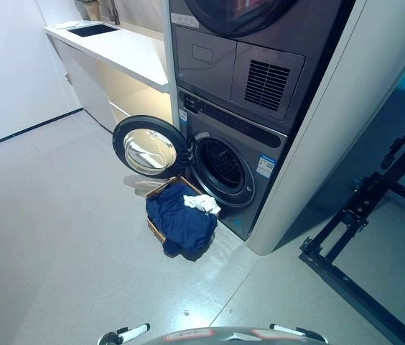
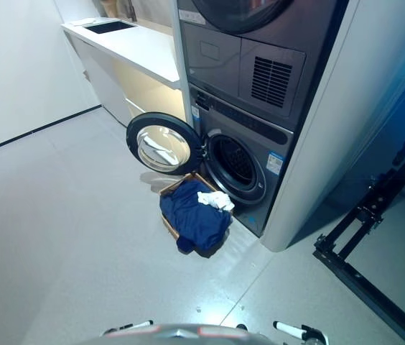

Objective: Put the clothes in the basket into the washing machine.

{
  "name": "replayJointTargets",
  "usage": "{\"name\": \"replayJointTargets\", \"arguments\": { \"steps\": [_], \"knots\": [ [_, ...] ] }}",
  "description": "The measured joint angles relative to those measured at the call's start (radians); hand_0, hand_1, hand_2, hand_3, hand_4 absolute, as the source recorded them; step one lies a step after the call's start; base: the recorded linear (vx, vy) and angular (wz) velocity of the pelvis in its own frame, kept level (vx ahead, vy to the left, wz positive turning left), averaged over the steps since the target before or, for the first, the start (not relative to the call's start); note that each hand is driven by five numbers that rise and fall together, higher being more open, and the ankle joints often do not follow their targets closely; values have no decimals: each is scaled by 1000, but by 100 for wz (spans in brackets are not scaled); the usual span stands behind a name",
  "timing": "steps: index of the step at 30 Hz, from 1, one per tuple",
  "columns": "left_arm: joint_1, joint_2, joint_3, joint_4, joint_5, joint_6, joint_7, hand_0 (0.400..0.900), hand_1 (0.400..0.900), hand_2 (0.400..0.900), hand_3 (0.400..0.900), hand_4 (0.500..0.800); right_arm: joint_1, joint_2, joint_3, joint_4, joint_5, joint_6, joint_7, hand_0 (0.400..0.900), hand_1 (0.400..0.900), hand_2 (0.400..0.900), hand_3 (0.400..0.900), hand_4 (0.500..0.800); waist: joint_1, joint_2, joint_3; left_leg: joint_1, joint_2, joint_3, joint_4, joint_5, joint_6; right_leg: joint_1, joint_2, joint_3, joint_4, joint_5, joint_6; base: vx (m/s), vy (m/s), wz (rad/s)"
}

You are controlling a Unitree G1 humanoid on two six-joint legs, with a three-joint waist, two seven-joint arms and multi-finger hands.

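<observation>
A low brown basket (image 1: 160,190) sits on the grey floor right in front of the washing machine (image 1: 222,167). A dark blue garment (image 1: 179,219) fills it and spills over its near edge. A small white cloth (image 1: 202,203) lies on top, nearest the drum. The machine's round door (image 1: 149,146) is swung open to the left, and the drum looks dark inside. Only slivers of my left hand (image 1: 121,335) and right hand (image 1: 299,332) show at the bottom edge, far from the basket.
A second machine (image 1: 238,65) is stacked above the washer. A white counter (image 1: 123,47) with a sink runs along the back left. A black metal frame (image 1: 360,237) stands on the floor at the right, beside the white side panel (image 1: 332,136).
</observation>
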Motion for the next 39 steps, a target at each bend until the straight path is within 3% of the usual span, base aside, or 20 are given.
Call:
{"name": "replayJointTargets", "arguments": {
  "steps": [30,37,39],
  "knots": [
    [1,0,-7,1,18,0,-1,900,900,900,900,800,1,0,0,1,0,2,9,900,900,900,900,800,0,-7,17,0,2,4,0,-3,-1,-2,1,2,0,-1,-1,1,-3,0],
    [-10,6,-6,0,16,0,1,900,900,900,900,800,-27,-3,2,-4,0,1,12,900,900,900,900,800,-2,7,61,-31,15,14,9,3,-12,-39,12,-5,6,3,-10,-49,-146,3],
    [-33,12,-6,0,13,0,2,900,900,900,900,800,-44,-2,3,-3,0,1,14,900,900,900,900,800,1,8,88,-87,21,9,92,-27,-25,-69,11,-20,37,-12,-29,15,-263,32]
  ]
}}
